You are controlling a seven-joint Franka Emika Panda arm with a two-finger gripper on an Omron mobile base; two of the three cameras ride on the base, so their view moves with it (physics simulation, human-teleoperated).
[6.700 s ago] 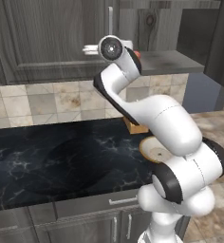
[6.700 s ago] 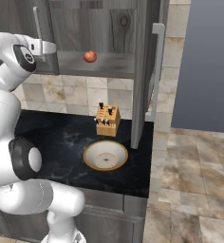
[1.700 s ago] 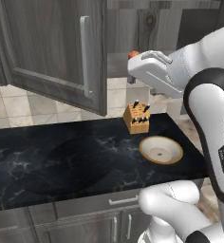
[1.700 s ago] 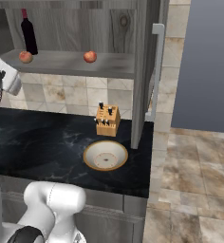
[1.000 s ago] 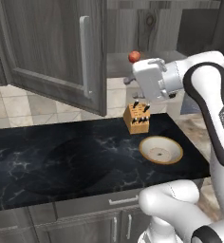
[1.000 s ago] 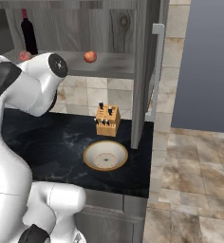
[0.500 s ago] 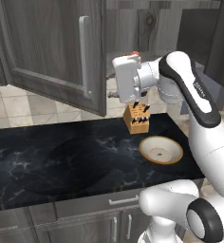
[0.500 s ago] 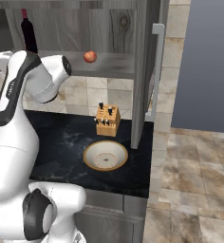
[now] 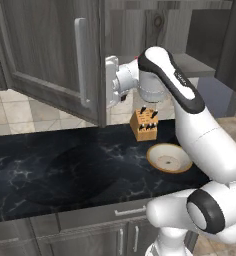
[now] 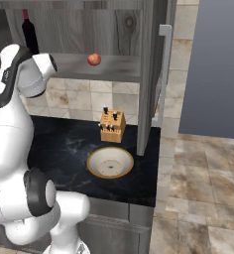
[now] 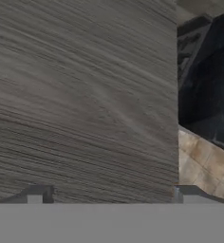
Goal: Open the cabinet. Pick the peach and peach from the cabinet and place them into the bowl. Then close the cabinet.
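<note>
Black marble counter (image 10: 64, 144) holds a ceramic bowl (image 10: 110, 162) and a knife block (image 10: 112, 126). Above, the cabinet (image 9: 50, 55) stands open, with one red peach (image 10: 93, 59) on its shelf near a wine bottle (image 10: 29, 32). The gripper (image 11: 109, 192) has its jaws spread wide, close to the left door's inside. No writing can be read.

The white arm rises, elbow bent high, wrist reaching left; its claw (image 11: 109, 192) apparently stands wide open, empty.
</note>
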